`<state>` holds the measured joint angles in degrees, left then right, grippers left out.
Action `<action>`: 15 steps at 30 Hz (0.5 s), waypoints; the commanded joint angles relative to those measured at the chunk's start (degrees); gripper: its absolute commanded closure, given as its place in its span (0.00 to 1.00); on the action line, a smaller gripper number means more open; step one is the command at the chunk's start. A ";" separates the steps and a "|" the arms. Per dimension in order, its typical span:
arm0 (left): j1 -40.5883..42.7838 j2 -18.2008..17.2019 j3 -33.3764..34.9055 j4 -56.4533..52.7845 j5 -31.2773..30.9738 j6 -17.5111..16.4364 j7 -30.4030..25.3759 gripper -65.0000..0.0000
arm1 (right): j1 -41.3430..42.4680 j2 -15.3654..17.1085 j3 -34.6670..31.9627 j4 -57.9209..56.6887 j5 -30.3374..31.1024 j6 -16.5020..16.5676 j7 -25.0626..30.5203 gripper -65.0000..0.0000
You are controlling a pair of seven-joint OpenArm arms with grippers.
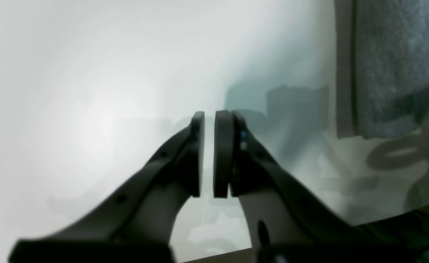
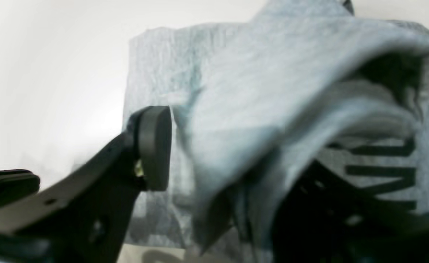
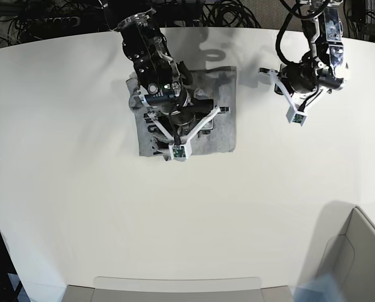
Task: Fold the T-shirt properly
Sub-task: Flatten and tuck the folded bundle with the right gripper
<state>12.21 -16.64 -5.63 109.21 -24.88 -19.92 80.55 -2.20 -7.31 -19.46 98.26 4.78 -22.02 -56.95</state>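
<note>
Right wrist view: the right gripper [image 2: 232,153] is being shown with its jaws spread wide over the T-shirt [image 2: 258,91], and a raised fold of grey cloth is being draped between them, over the far finger, while the near fingertip [image 2: 155,146] is standing clear of the cloth at its edge. Black block lettering is being exposed on the layer beneath. Whether any cloth is being held cannot be told. In the left wrist view, the left gripper [image 1: 208,153] is being held with its two pads nearly pressed together, only a narrow slit being left, and nothing is being pinched; it is being kept above the white table [image 1: 72,91], well apart from the garment. One T-shirt, one table and two grippers are being counted in the base view, plus one pale box [image 3: 357,251] at the near corner.
</note>
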 commanded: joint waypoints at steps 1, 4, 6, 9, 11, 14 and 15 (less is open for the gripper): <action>-0.47 -0.54 -0.04 0.81 -0.30 -0.17 -0.55 0.92 | 0.92 -0.64 -0.71 1.30 0.46 -0.44 1.26 0.54; -0.47 -0.54 -0.04 0.81 -0.30 -0.17 -0.55 0.92 | 2.06 -0.64 -1.94 1.30 0.46 -1.85 1.08 0.54; -0.47 -0.54 -0.04 0.81 -0.30 -0.17 -0.55 0.92 | 2.94 -0.64 -3.96 1.30 0.46 -3.34 0.99 0.54; -0.47 -0.54 -0.04 0.81 -0.30 -0.17 -0.55 0.92 | 4.97 -0.64 -8.01 0.86 0.37 -6.77 0.82 0.54; -0.38 -0.54 -0.04 0.81 -0.30 -0.17 -0.55 0.92 | 6.46 -0.56 -10.21 0.60 0.37 -8.79 -0.50 0.54; 0.41 -0.54 -0.04 0.81 -0.30 -0.17 -0.55 0.92 | 10.15 -0.56 -13.55 -2.13 0.46 -11.69 -4.46 0.54; 0.50 -0.54 -0.04 0.81 -0.30 -0.17 -0.55 0.92 | 11.03 -0.73 -14.34 -3.80 0.63 -12.57 -4.81 0.54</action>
<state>12.93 -16.64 -5.61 109.21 -24.86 -19.92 80.55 8.01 -7.25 -33.85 93.62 5.26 -33.65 -61.58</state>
